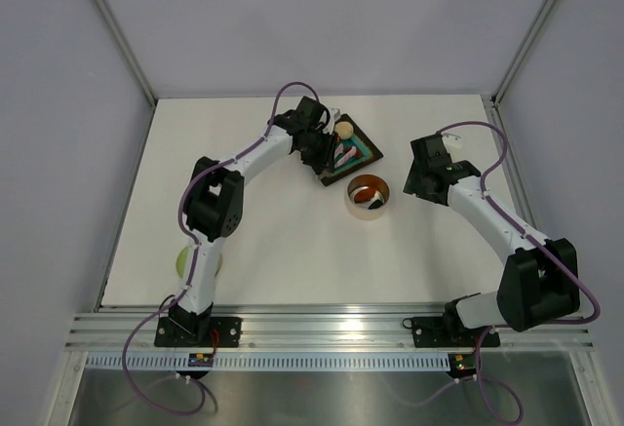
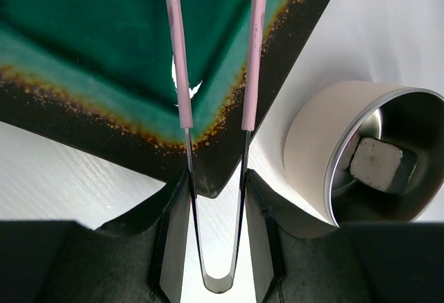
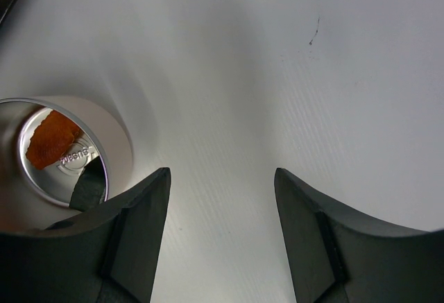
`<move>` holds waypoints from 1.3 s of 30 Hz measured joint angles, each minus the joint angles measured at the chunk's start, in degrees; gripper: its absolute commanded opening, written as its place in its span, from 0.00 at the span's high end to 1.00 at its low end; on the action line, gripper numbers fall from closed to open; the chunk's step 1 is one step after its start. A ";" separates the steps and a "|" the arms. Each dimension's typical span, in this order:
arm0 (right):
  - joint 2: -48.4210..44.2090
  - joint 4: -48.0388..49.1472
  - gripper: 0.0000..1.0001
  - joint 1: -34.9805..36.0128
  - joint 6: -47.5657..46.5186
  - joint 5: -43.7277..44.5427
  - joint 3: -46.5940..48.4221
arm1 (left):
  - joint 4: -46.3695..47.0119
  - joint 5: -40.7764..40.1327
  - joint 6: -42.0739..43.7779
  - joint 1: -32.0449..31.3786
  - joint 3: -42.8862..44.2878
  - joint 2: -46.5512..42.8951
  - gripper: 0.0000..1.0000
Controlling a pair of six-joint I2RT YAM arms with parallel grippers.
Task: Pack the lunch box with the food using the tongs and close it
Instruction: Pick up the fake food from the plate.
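1. The left gripper (image 2: 216,199) clamps the tongs (image 2: 182,74) near their bend. Both pink arms reach over the teal tray (image 2: 83,39), top centre.
2. The lunch box (image 2: 312,150) stands open at right, just beside the tray's corner, with a white block (image 2: 374,164) inside.
3. The right gripper (image 3: 222,206) is spread wide and holds nothing, with bare table (image 3: 291,74) ahead. The lunch box is lower left.
4. From above, the lid (image 1: 181,262) lies near the table's left edge.

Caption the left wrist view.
Left tool holds pink tongs over the teal tray; a white block sits in the tin.
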 measured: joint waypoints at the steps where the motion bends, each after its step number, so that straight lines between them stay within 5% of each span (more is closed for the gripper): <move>1: 0.00 0.00 0.31 0.00 0.00 0.00 0.00 | -0.17 -0.24 0.17 0.00 0.15 0.04 0.62; 18: 0.00 -0.02 0.31 0.00 0.02 0.00 0.00 | -1.62 -1.51 1.51 0.00 2.86 3.06 0.57; 39: 0.00 -0.02 0.31 0.00 0.02 -0.02 0.00 | -0.72 3.21 2.10 -1.73 2.60 4.48 0.69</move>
